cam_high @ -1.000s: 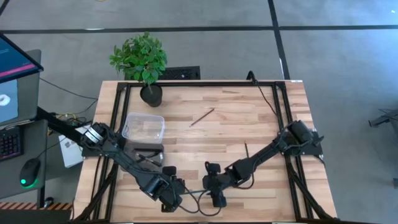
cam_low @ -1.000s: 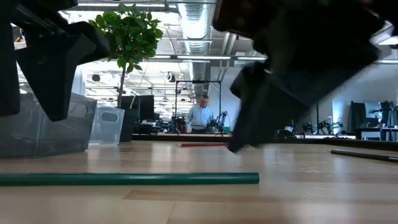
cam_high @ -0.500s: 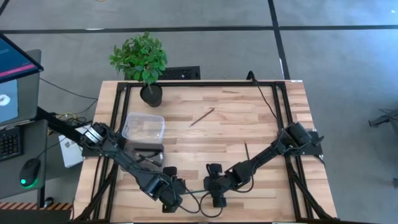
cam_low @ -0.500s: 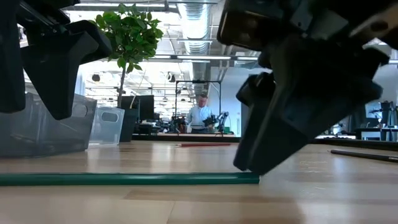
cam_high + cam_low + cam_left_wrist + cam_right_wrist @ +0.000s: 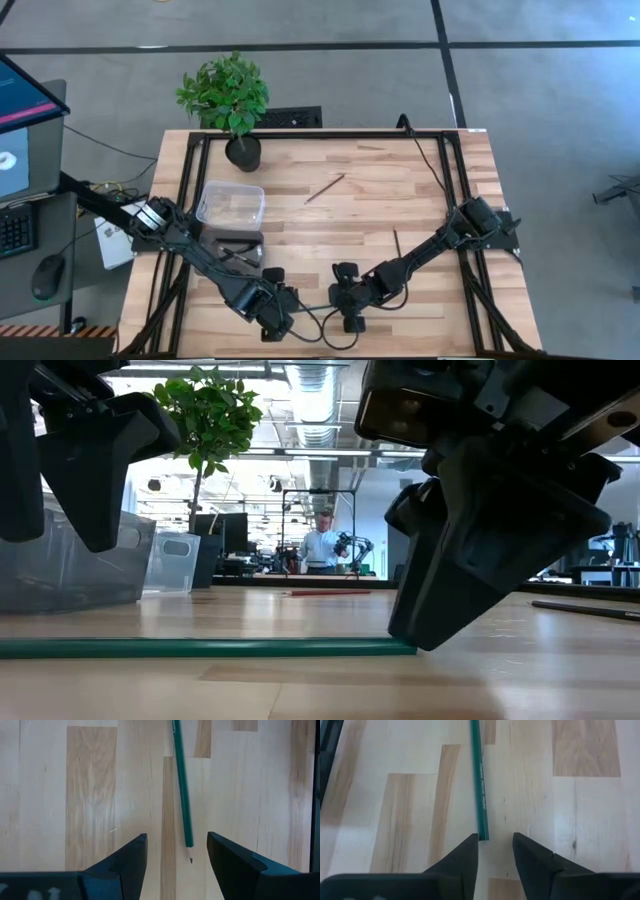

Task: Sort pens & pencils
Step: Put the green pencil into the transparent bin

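Observation:
A green pencil [image 5: 200,647] lies flat near the table's near edge. My left gripper [image 5: 177,847] is open and hovers over the pencil's sharpened tip [image 5: 190,859], one finger on each side. My right gripper [image 5: 496,847] is open and low over the pencil's blunt end [image 5: 483,836], with the fingers on either side just behind it. In the low view the right finger [image 5: 480,560] reaches almost to the tabletop, while the left gripper [image 5: 80,460] stands higher. In the high view both grippers [image 5: 278,305] [image 5: 345,300] face each other near the near edge.
A brown pencil [image 5: 325,188] and a dark stick [image 5: 396,241] lie on the open wood. A clear tub [image 5: 231,204] and a dark tray with sticks [image 5: 238,256] sit at the left. A potted plant [image 5: 243,150] stands at the far left. A person works far behind.
My right gripper has come down toward the table at the green pencil's blunt end, and its finger now nearly reaches the wood. The pencil has not moved.

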You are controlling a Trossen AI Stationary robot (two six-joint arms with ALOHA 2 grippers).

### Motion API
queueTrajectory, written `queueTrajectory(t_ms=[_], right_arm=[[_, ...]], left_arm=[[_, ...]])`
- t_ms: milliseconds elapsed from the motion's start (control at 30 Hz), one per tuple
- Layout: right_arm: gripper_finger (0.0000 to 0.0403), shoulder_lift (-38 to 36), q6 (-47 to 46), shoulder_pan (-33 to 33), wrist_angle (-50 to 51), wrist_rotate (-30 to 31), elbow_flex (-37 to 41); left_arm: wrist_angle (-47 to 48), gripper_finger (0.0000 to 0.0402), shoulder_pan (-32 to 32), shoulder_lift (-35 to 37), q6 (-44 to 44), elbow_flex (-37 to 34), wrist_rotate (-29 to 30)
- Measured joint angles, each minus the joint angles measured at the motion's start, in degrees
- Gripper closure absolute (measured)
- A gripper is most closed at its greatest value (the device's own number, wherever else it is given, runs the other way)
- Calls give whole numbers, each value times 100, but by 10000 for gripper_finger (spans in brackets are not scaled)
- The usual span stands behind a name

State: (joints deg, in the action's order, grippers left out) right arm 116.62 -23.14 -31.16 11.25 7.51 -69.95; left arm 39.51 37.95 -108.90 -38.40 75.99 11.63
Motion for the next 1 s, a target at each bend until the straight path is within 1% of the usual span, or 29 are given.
queueTrajectory(t_ms=[233, 600, 733, 867, 1000], right_arm=[[270, 0, -40, 0, -61, -17, 0], [270, 1, -44, 0, -99, -66, 0], [270, 202, -68, 0, -323, -110, -34], [271, 483, -70, 13, -358, -282, -232], [271, 485, -42, 11, -280, -321, -246]], left_arm=[[0, 205, 0, 0, -2, 0, -2], [0, 205, 0, 0, -2, 0, -16], [4, 205, 2, 0, -4, 0, -78], [4, 205, 0, 2, -29, 0, -80], [7, 205, -11, 2, -41, 0, -83]])
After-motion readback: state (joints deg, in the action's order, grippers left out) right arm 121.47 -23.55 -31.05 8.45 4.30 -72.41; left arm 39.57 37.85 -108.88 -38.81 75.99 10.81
